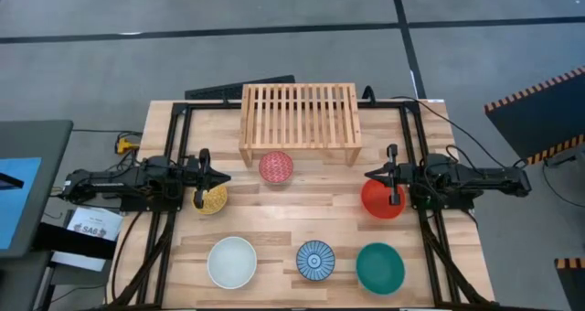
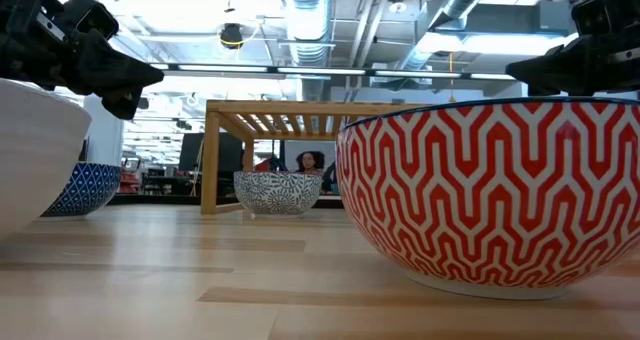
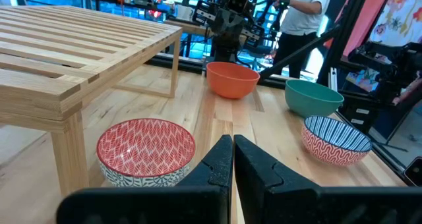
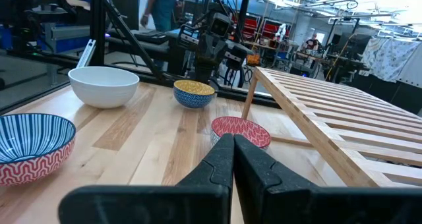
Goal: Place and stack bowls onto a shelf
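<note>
Left gripper (image 1: 222,176): fingers shut, empty, over the yellow bowl (image 1: 212,199).
Right gripper (image 1: 369,175): fingers pressed together, empty, over the red bowl (image 1: 381,198).
Shelf (image 1: 299,119): at the table's far side, nothing on top.
Patterned pink bowl (image 1: 276,166): just in front of the shelf.
Near row: white bowl (image 1: 232,262), striped blue bowl (image 1: 315,260), teal bowl (image 1: 380,267).
Beyond the table (image 1: 311,209): a person (image 3: 301,16) standing.
</note>
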Action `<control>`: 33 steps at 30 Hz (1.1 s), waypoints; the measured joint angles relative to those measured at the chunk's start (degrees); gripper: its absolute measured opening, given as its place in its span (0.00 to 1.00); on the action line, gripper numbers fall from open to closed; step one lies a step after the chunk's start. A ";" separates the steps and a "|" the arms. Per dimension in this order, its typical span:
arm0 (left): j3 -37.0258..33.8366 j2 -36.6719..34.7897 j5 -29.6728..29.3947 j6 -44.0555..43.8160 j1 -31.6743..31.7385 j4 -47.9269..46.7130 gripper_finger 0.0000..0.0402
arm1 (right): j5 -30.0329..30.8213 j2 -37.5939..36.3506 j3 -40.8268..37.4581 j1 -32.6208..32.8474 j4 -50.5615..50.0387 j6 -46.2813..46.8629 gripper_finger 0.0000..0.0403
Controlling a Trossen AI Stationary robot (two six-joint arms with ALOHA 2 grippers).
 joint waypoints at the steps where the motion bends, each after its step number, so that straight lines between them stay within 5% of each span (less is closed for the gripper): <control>1: 0.00 0.00 0.00 0.02 0.00 0.00 0.00 | 0.00 0.00 0.00 0.00 -0.01 0.00 0.09; 8: 0.00 0.02 0.01 0.01 -0.02 0.00 0.00 | -1.63 0.04 0.04 0.08 8.38 3.41 0.09; 13: 0.00 0.02 0.00 0.00 -0.02 0.00 0.00 | -3.28 -0.04 1.88 0.72 25.81 30.95 0.09; 16: 0.00 0.00 0.00 0.00 -0.01 0.00 0.00 | -3.63 1.27 5.59 0.97 26.93 44.62 0.09; 25: 0.00 0.00 0.02 0.00 -0.02 -0.01 0.00 | -16.68 25.07 26.35 9.41 15.93 45.12 0.09; 33: 0.00 0.01 0.01 0.01 -0.02 0.00 0.00 | -15.23 47.57 41.04 14.12 6.94 54.07 0.19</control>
